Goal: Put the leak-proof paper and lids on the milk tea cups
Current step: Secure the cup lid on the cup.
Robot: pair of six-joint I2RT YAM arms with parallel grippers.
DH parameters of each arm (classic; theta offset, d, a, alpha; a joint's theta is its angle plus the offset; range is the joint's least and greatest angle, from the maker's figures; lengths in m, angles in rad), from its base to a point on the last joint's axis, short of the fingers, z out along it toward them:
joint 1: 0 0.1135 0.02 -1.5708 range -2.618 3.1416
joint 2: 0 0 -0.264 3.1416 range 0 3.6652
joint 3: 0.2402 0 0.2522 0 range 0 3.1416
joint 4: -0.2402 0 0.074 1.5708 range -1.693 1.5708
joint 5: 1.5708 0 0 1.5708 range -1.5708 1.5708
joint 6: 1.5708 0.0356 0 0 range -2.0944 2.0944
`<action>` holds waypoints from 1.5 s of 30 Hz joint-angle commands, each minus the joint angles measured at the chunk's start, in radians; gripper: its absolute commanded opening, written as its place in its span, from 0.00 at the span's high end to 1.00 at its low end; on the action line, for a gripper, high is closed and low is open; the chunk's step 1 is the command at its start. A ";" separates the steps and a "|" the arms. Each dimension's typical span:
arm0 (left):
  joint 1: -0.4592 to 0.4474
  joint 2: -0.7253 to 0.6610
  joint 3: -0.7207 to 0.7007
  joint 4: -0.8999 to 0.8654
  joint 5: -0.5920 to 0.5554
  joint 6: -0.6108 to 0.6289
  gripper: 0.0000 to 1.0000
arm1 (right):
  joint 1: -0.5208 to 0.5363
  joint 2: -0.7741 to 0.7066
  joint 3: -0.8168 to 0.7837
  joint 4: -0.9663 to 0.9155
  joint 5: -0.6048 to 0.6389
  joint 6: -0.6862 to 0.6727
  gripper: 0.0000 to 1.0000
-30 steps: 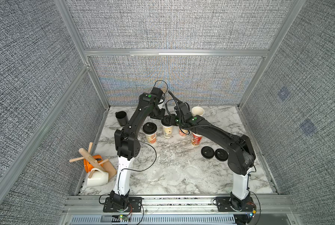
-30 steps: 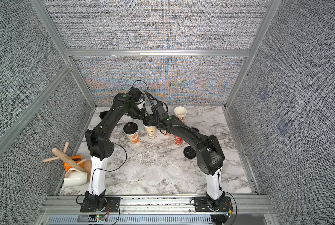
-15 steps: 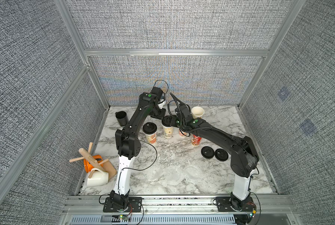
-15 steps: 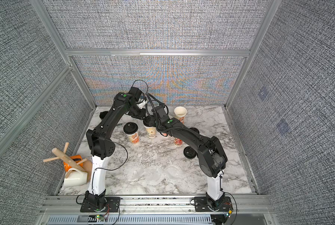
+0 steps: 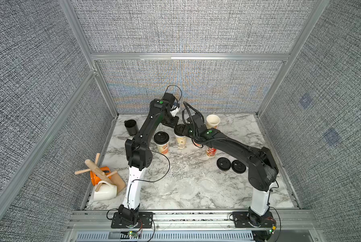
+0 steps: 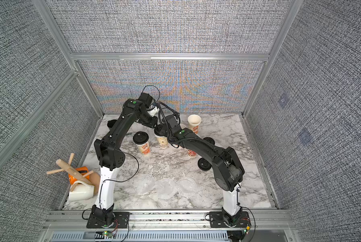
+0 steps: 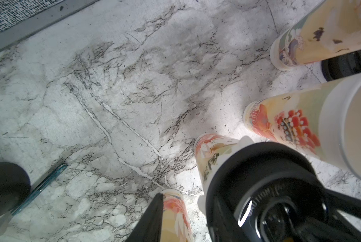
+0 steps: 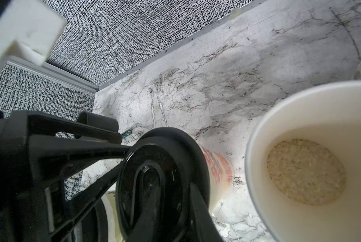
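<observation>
Several milk tea cups stand at the back of the table. Two wear black lids (image 5: 161, 137) (image 5: 180, 129), one stands open (image 5: 213, 121), and one (image 5: 211, 151) is half under the right arm. Three sheets of leak-proof paper (image 5: 185, 188) (image 6: 166, 189) lie flat at the front. My right gripper (image 5: 183, 131) (image 8: 171, 194) is shut on the lid (image 8: 154, 159) (image 7: 259, 178) of the middle cup, and whitish scraps stick out under its rim. My left gripper (image 5: 171, 123) (image 7: 181, 209) hangs beside that lid with its jaws apart; both fingers show.
Two spare black lids (image 5: 223, 163) (image 5: 238, 166) lie on the marble table (image 5: 196, 167) by the right arm. A black cup (image 5: 131, 127) stands back left with a teal stick (image 7: 49, 178) near it. A wooden mug tree (image 5: 95, 167) with an orange and a white mug lies front left.
The right arm's wrist has edged slightly toward the front while its gripper stayed at the lidded cup. The left arm has barely moved.
</observation>
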 commanded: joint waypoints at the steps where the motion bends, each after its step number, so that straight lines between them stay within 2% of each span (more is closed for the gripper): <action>1: -0.005 0.034 -0.011 0.078 0.017 -0.013 0.59 | 0.051 0.005 -0.029 -0.191 -0.304 0.023 0.80; 5: -0.005 0.031 -0.009 0.088 0.019 -0.013 0.56 | 0.052 -0.007 -0.046 -0.176 -0.302 0.033 0.80; 10: -0.006 0.020 0.023 0.102 -0.014 -0.022 0.43 | 0.041 0.024 -0.024 -0.176 -0.289 0.052 0.80; 14: -0.001 0.021 0.087 0.107 -0.047 -0.027 0.38 | 0.030 0.044 -0.011 -0.165 -0.283 0.077 0.81; 17: 0.006 0.012 0.113 0.129 -0.069 -0.039 0.37 | 0.022 0.051 -0.006 -0.160 -0.276 0.082 0.81; 21: 0.007 -0.037 0.079 0.185 -0.114 -0.052 0.37 | 0.022 0.045 -0.008 -0.158 -0.259 0.122 0.82; 24: 0.007 -0.073 0.039 0.227 -0.109 -0.047 0.35 | 0.019 0.044 -0.008 -0.149 -0.257 0.127 0.82; 29: 0.013 -0.051 0.055 0.183 -0.115 -0.039 0.37 | 0.019 0.046 0.015 -0.161 -0.251 0.122 0.82; 37: 0.013 -0.102 -0.093 0.247 -0.097 -0.038 0.38 | 0.006 0.034 0.011 -0.178 -0.227 0.113 0.82; 45: 0.013 -0.099 -0.098 0.241 -0.102 -0.032 0.39 | -0.006 0.020 0.008 -0.190 -0.201 0.103 0.82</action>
